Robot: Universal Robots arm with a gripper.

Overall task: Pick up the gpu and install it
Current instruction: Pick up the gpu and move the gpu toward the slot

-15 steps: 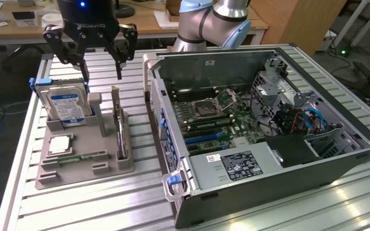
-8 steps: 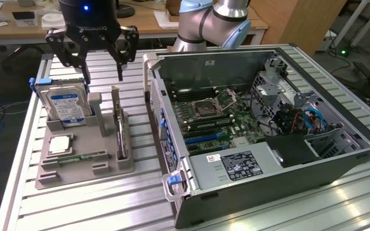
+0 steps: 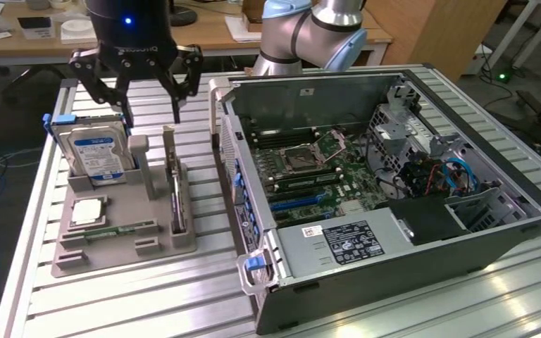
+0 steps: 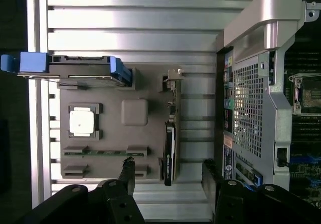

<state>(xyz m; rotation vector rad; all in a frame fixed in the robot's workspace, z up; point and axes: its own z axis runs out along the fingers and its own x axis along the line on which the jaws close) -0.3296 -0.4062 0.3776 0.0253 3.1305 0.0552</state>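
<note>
One claw (image 3: 151, 116) toward 11 o'clock in the exterior view, spread wide and gripping nothing, hanging in the air above the 12 o'clock end of one grey holder (image 3: 148, 243). Two black fingers (image 4: 126, 179) in the wrist view, set well apart, with nothing clamped between them. One gpu (image 3: 175, 189) standing on edge in a slot along the holder's 3 o'clock side, thin and upright, with its pale bracket (image 3: 168, 135) at the 12 o'clock end. Same gpu (image 4: 170, 133) edge-on in the wrist view, lined up with the gap between the two fingers and touched by neither. One hard drive (image 3: 96, 155) with a blue label and blue side rails, upright in the holder's 11 o'clock corner, apart from the gpu; drive (image 4: 80, 68) seen from its upper edge by the wrist camera. One square chip (image 3: 87, 210) lying flat at the holder's 9 o'clock side, also at (image 4: 83, 122). One memory stick (image 3: 120, 230) lying just 5 o'clock of the chip, narrow and green, also at (image 4: 105, 152). One open case (image 3: 421, 253) on its side at 3 o'clock of the holder, just beside it, with one motherboard (image 3: 318, 169) exposed inside; perforated case wall (image 4: 251, 108) near the gpu in the wrist view. All resting on one slatted metal counter (image 3: 158, 303). One grey-blue arm (image 3: 308, 35) behind the case at 12 o'clock.
</note>
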